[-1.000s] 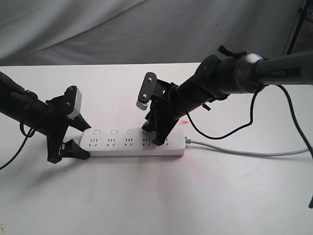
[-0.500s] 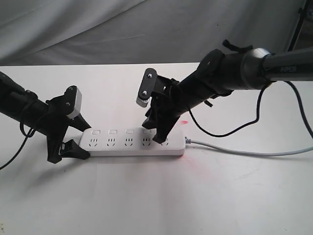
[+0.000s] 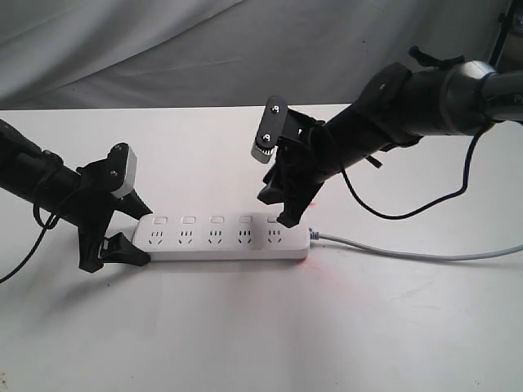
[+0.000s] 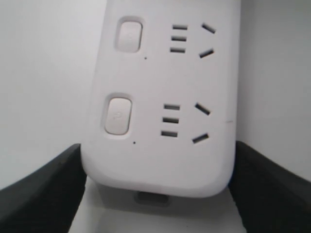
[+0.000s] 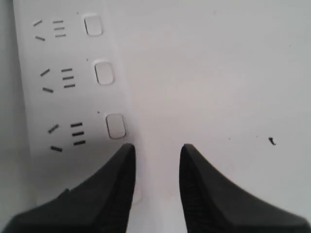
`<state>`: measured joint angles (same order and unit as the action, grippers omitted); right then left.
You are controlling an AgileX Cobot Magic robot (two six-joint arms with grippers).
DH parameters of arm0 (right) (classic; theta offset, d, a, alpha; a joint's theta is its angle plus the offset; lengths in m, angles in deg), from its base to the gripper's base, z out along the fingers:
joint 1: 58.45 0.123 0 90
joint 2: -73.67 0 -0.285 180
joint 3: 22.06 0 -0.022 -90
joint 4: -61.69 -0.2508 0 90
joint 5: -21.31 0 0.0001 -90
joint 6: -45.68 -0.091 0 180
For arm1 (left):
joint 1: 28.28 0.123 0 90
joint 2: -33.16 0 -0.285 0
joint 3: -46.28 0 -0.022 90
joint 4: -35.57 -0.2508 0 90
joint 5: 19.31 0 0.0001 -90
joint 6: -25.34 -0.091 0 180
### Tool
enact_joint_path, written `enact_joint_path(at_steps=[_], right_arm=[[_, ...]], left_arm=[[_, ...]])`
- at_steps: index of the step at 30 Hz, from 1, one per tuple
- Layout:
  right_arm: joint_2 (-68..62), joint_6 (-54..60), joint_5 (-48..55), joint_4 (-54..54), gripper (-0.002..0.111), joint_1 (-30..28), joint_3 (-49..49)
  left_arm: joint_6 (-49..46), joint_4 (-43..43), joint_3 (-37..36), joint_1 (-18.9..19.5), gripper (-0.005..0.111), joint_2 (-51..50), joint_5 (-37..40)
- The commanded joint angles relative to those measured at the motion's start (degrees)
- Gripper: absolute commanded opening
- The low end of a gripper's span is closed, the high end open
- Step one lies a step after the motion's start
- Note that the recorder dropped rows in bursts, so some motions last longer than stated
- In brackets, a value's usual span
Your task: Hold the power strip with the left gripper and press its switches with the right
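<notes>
The white power strip (image 3: pixel 221 238) lies flat on the table, its grey cable (image 3: pixel 409 252) trailing off to the right. My left gripper (image 3: pixel 144 237) is shut on the strip's left end; in the left wrist view its black fingers (image 4: pixel 43 194) press both long sides of the power strip (image 4: pixel 160 145), with two switches (image 4: pixel 118 115) showing. My right gripper (image 3: pixel 279 209) hovers just above the strip's right end, jaws slightly apart and empty. In the right wrist view one of its fingertips (image 5: pixel 124 160) overlaps the strip's edge just short of the nearest of three switches (image 5: pixel 115 126).
The white table (image 3: pixel 261 327) ends at a back edge under a grey cloth backdrop (image 3: pixel 163 49). A black cable (image 3: pixel 392 214) loops down from the right arm. A dark stand (image 3: pixel 500 33) rises at the far right.
My right gripper has lifted off the strip near the fourth socket and moved right and up toward the cable end. The left gripper and the strip have stayed put.
</notes>
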<state>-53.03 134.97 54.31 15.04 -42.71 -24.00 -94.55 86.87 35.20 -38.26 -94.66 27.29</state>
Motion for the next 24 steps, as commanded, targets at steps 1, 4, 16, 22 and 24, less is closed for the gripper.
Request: enact_joint_path(at_steps=[1, 4, 16, 22, 24], right_arm=[[0.49, 0.71, -2.69, -0.48, 0.030, -0.50, 2.40], [0.49, 0.71, -3.14, -0.61, 0.030, -0.50, 2.69], [-1.60, 0.71, -3.97, -1.65, 0.030, -0.50, 2.69], [-2.32, 0.71, -4.27, -1.90, 0.030, -0.50, 2.69], [-2.69, 0.71, -4.27, -1.90, 0.030, -0.50, 2.69]], left_arm=[[0.01, 0.37, 0.31, -0.28, 0.065, -0.01, -0.28], [0.01, 0.37, 0.31, -0.28, 0.065, -0.01, -0.28], [0.01, 0.37, 0.31, -0.28, 0.065, -0.01, -0.28], [0.01, 0.37, 0.31, -0.28, 0.065, -0.01, -0.28], [0.01, 0.37, 0.31, -0.28, 0.065, -0.01, -0.28]])
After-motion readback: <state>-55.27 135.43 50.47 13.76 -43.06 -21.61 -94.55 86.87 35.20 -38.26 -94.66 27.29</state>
